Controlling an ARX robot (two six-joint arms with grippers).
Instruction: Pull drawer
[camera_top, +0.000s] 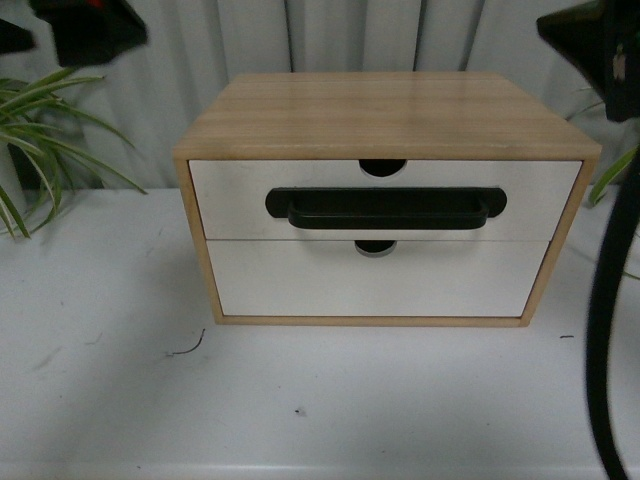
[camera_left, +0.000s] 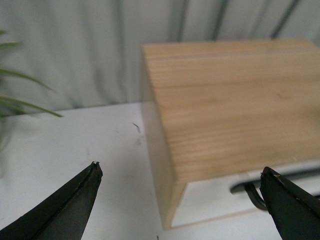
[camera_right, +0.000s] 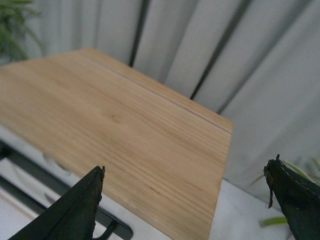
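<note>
White tabletop (camera_top: 100, 380), wooden box (camera_top: 380, 110) near its far edge, drawer (camera_top: 230, 195) shut.
It is the upper of two, contents hidden, its black handle (camera_top: 385, 212) across the front. The left gripper (camera_left: 180, 170) and right gripper (camera_right: 188, 165) hover over the box's top, one at each side, jaws spread wide and empty, arms mostly cut off.

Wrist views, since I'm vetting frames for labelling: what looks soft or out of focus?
Left wrist view: the pale wooden cabinet is soft toward its far edge, its long black bar handle blurred. Right wrist view: grain crisp mid-top, handle smeared.
</note>
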